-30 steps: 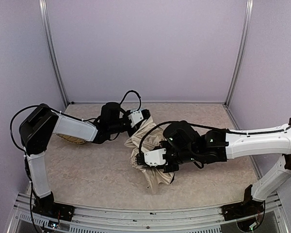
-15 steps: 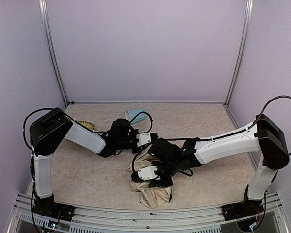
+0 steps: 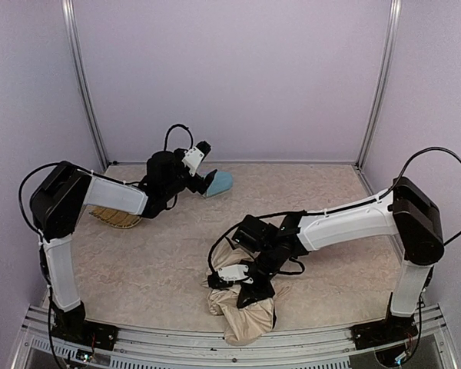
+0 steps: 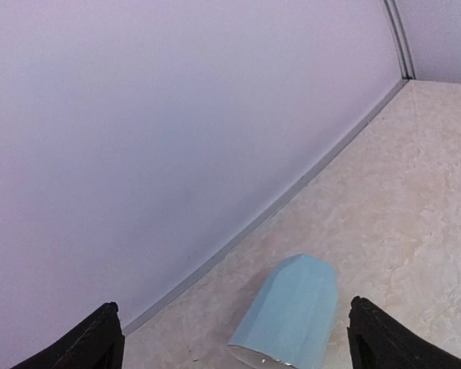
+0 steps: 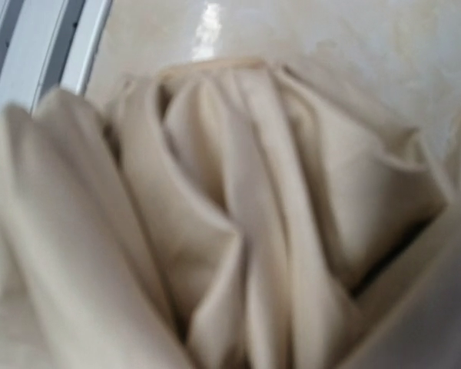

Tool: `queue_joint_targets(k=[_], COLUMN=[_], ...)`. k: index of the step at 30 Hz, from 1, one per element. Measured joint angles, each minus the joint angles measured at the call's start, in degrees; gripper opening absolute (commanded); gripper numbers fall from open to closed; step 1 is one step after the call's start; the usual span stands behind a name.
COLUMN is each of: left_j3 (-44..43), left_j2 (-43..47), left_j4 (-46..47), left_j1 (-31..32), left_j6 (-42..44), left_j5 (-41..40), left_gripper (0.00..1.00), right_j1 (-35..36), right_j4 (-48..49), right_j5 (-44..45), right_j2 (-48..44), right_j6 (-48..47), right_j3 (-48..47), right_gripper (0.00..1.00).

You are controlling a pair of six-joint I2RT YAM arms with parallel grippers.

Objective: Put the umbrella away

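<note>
While my right pincer (image 3: 243, 281) rests on the crumpled umbrella (image 3: 242, 317) at the near edge of the surface (image 3: 154, 261), probably to gather its folds (I cannot tell its grip), my left pincer (image 4: 234, 340) hangs wide, empty, well apart.

No readable text, labels, brands or numbers in any view. Umbrella (image 3: 244, 321) fabric is plain cream, with no print showing top-down or in the close wrist view (image 5: 215, 200). Light-blue mug (image 4: 288, 315) is plain on the side that shows. Any marks on the arm housings are too small to read.
</note>
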State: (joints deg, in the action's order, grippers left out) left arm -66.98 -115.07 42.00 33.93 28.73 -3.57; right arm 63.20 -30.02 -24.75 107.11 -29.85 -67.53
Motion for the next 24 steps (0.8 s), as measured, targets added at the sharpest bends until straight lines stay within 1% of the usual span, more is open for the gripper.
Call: queue_joint_targets(k=[2, 4, 7, 9, 11, 13, 15, 16, 19, 20, 24], left_j3=[2.12, 6.8, 16.46, 23.89, 28.52, 31.5, 33.29, 33.99, 35.5, 35.85, 35.95], left_j2=[4.17, 10.36, 21.86, 30.64, 37.13, 42.6, 46.64, 48.17, 49.92, 49.53, 42.56], left_j4=[0.15, 1.14, 3.23, 3.67, 1.99, -2.75, -8.26, -10.88, -16.0, -17.42, -20.79], left_j1=[-1.68, -1.92, 0.48, 4.59, 9.9, 16.92, 23.54, 26.58, 32.74, 34.05, 35.58], left_j6=[-3.23, -5.62, -7.65, -7.96, -7.37, -6.51, -5.92, -5.42, -4.35, -3.89, -2.12], left_j5=[0.09, 0.33, 1.25, 1.88, 2.58, 3.5, 5.03, 5.79, 7.28, 7.69, 8.04], left_gripper=[0.99, 0.97, 0.89, 0.85, 0.83, 0.83, 0.87, 0.91, 0.96, 0.98, 0.99], right_j1=[-0.81, -2.03, -4.26, -6.1, -7.74, -9.49, -11.08, -11.76, -13.16, -13.57, -14.91], right_j4=[-0.68, -1.46, -2.82, -3.61, -4.24, -4.76, -5.38, -5.77, -6.93, -7.56, -9.29], right_j5=[-1.49, -3.74, -8.63, -12.9, -17.05, -21.42, -25.33, -27.02, -30.64, -31.91, -35.89], right_j2=[0.76, 1.73, 3.98, 5.99, 7.63, 9.25, 10.8, 11.45, 13.22, 14.01, 16.52], right_j6=[0.79, 1.42, 2.08, 2.38, 2.45, 2.47, 2.47, 2.45, 2.32, 2.32, 2.29], right_j3=[-0.79, -1.66, -3.48, -4.7, -5.55, -6.32, -7.19, -7.61, -8.74, -9.4, -11.08], right_gripper=[0.0, 0.0, 0.0, 0.0, 0.0, 0.0, 0.0, 0.0, 0.0, 0.0, 0.0])
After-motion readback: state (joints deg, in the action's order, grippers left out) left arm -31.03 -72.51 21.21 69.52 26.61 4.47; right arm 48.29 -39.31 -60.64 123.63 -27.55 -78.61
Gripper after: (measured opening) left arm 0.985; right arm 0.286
